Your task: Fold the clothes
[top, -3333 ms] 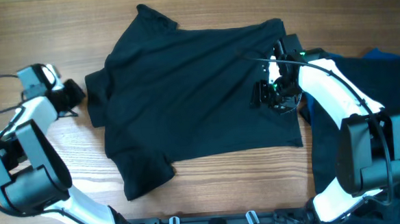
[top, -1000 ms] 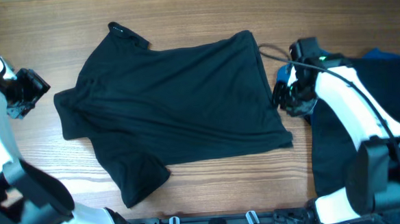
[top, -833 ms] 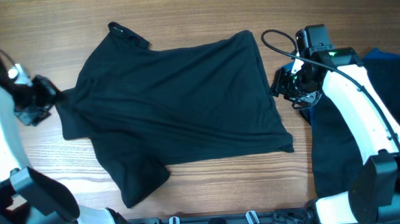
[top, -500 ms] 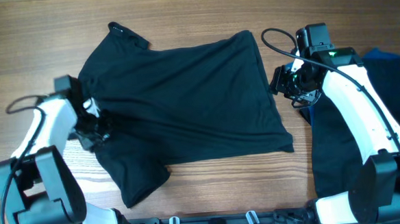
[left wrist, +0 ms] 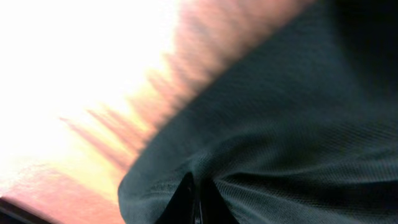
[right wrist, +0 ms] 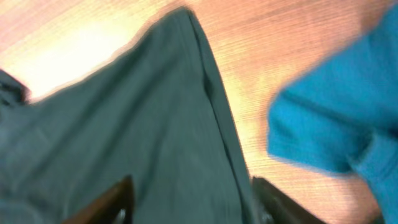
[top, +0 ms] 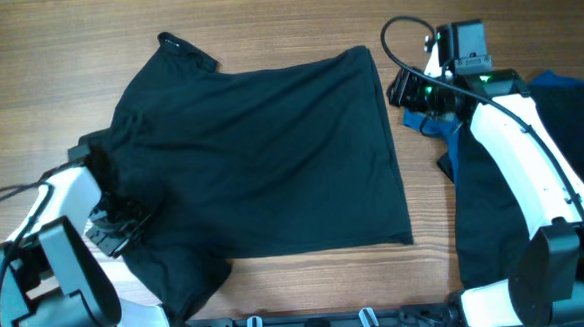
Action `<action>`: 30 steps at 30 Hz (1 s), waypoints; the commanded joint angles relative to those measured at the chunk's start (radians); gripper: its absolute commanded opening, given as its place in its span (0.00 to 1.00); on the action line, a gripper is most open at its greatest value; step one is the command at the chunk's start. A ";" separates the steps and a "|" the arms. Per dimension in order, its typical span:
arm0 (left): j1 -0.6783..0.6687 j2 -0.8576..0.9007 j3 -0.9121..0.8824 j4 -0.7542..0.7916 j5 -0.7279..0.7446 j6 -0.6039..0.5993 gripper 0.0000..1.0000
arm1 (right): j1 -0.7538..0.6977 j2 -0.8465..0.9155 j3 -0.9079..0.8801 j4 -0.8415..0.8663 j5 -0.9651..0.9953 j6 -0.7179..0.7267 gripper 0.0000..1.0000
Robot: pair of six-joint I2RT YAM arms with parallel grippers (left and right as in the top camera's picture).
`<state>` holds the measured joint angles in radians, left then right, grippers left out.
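Note:
The black shirt (top: 262, 155) lies spread on the wooden table, collar at the far left (top: 181, 44), hem at the right. My left gripper (top: 115, 228) is at the shirt's near-left sleeve. In the left wrist view its fingers (left wrist: 196, 202) are pinched together on a fold of the black fabric (left wrist: 280, 124). My right gripper (top: 408, 87) hovers at the shirt's far-right corner. In the right wrist view its fingers (right wrist: 196, 199) are partly open and empty above the shirt's edge (right wrist: 155, 124).
A blue garment (top: 441, 136) lies under the right arm and shows in the right wrist view (right wrist: 329, 124). A pile of dark clothes (top: 516, 132) covers the right end of the table. A black cable (top: 391, 38) loops by the right wrist.
My left gripper has moved toward the front edge with the sleeve in it, dragging the shirt's near-left part. My right gripper has moved back, off the hem.

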<state>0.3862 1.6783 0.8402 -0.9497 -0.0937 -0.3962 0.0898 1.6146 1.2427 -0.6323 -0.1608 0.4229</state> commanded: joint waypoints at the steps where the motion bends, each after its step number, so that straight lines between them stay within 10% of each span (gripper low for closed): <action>1: 0.076 0.019 -0.021 -0.006 -0.060 -0.016 0.06 | 0.002 0.049 0.008 0.110 -0.024 -0.012 0.52; 8: 0.101 0.019 -0.017 -0.016 -0.037 -0.016 0.62 | 0.002 0.296 0.008 0.353 -0.131 -0.072 0.60; 17: 0.100 -0.026 0.267 -0.180 0.059 0.052 0.68 | 0.002 0.541 0.008 0.642 -0.177 -0.040 0.74; 30: 0.041 -0.139 0.421 -0.220 0.060 0.079 0.68 | -0.041 0.566 0.085 0.678 -0.154 0.088 0.04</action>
<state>0.4503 1.5593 1.2461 -1.1690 -0.0494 -0.3462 0.1043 2.1490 1.2613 0.0391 -0.3542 0.4324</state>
